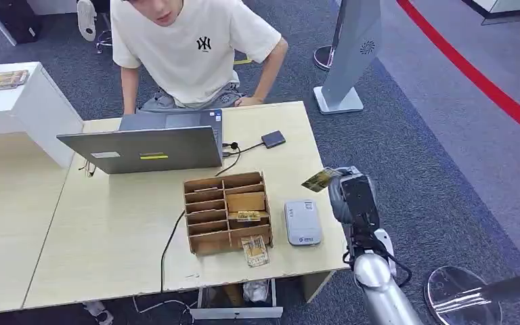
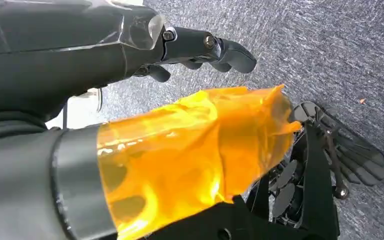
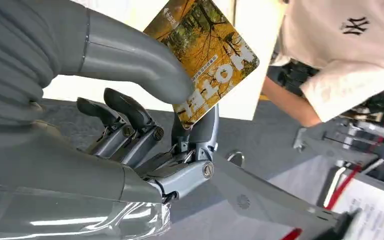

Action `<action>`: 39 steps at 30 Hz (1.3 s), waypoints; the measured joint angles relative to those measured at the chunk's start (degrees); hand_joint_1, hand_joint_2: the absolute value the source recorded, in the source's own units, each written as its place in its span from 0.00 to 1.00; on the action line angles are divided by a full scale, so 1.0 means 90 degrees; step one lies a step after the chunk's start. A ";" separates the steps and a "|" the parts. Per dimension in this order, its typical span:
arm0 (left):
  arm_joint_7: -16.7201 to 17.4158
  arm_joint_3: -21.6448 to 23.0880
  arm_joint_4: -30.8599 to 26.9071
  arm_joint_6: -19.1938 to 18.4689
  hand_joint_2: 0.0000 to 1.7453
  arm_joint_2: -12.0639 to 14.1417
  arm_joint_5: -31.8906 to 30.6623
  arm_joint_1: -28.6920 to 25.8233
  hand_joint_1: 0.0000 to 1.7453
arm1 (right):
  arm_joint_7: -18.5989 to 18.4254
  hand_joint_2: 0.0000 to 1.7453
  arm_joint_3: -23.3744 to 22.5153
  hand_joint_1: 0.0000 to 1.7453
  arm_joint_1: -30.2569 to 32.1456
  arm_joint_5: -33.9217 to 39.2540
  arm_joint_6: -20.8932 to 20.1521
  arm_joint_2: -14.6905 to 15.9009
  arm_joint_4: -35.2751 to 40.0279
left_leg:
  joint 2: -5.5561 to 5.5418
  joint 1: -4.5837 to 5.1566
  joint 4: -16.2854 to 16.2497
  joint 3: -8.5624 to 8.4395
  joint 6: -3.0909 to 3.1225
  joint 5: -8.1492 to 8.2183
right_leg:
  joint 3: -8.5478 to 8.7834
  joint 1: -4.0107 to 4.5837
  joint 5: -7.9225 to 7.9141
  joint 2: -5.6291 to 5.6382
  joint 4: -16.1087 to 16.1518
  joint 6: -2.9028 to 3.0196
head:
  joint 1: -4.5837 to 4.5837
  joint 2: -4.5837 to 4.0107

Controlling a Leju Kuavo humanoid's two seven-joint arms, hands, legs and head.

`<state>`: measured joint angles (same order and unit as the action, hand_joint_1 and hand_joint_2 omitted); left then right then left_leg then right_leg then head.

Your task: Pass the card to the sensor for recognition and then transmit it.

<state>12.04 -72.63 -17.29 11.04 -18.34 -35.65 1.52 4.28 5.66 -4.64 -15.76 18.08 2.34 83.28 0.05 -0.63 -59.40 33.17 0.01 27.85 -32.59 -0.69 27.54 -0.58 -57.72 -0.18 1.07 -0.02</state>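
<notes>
My right hand (image 1: 349,192) hangs just off the table's right edge and pinches a yellow autumn-print card (image 1: 319,179) by its corner. In the right wrist view the card (image 3: 206,56) sits between the thumb and a finger of that hand (image 3: 145,131), its other fingers loosely curled. The grey card sensor (image 1: 302,222) lies flat on the table, left of and nearer than the held card. My left hand (image 2: 200,47) hangs over the carpet with nothing in it, its thumb wrapped in orange film.
A cardboard organiser (image 1: 226,211) with a card in one slot stands left of the sensor. Another card (image 1: 255,250) lies at the table's front edge. Behind are an open laptop (image 1: 150,145), a small black box (image 1: 273,139) and a person in a cream shirt (image 1: 196,47).
</notes>
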 joint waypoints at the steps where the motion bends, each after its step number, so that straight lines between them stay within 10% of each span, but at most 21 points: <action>1: 0.0000 -0.0002 0.0000 0.0000 0.00 0.0000 0.0000 0.0000 0.00 | 0.0000 1.00 0.0000 1.00 0.0003 0.0000 -0.0002 0.0000 -0.0042 | 0.0000 0.0000 0.0000 0.0000 0.0000 0.0000 | 0.0000 0.0000 0.0000 0.0000 0.0000 0.0000 | 0.0000 0.0000; 39: 0.0080 0.0015 0.0000 -0.0032 0.00 0.0000 0.0260 0.0000 0.00 | -0.0743 1.00 -0.0316 1.00 -0.0503 0.0053 -0.0673 0.0019 -0.1870 | 0.0000 0.0000 0.0000 0.0001 0.0000 0.0000 | 0.0000 0.0000 0.0000 0.0001 0.0000 0.0000 | 0.0000 0.0000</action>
<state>12.76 -72.50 -17.29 10.75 -18.34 -33.31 1.52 -2.41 2.82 -9.17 -15.28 12.02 2.51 66.45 0.05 -0.63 -59.41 33.17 0.01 27.85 -32.59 -0.69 27.54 -0.57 -57.72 -0.18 1.07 -0.02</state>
